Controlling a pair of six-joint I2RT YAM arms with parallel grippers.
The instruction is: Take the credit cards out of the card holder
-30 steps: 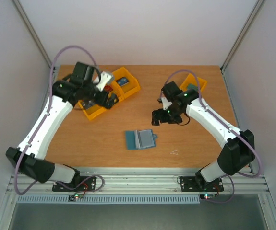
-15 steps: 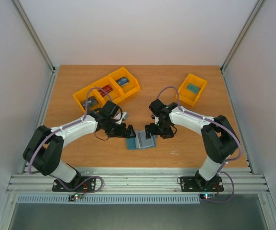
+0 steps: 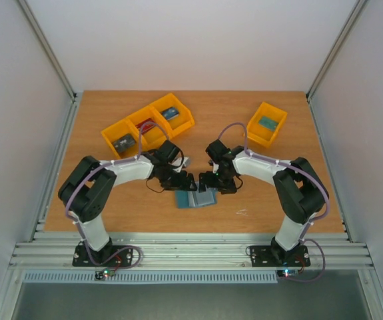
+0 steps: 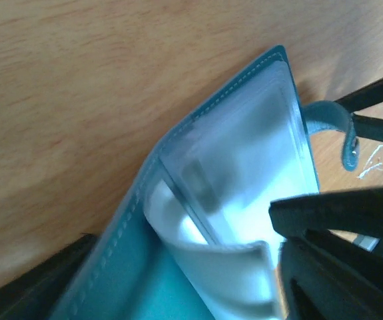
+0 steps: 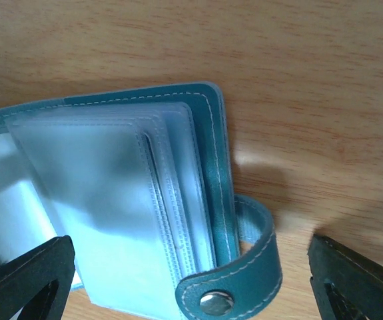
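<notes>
The card holder (image 3: 196, 199), a blue-teal wallet, lies open on the table near the front. Its clear sleeves (image 4: 244, 153) fan up, and one leaf curls between my left fingers. My left gripper (image 3: 183, 181) stands open over the holder's left half, one dark finger (image 4: 338, 217) resting on the sleeves. My right gripper (image 3: 212, 181) is open over the right half (image 5: 144, 220), its fingers either side of the snap strap (image 5: 244, 287). A dark grey card (image 3: 123, 142), a red card (image 3: 148, 125) and a blue card (image 3: 171, 113) lie in the orange bins.
A row of three joined orange bins (image 3: 132, 132) stands at the back left. A single orange bin (image 3: 276, 120) with a teal item (image 3: 267, 122) is at the back right. Small white scraps (image 3: 242, 213) lie right of the holder.
My left arm has swung from the orange bins down to the card holder's left side. My right gripper has dropped from mid-table onto its right side.
</notes>
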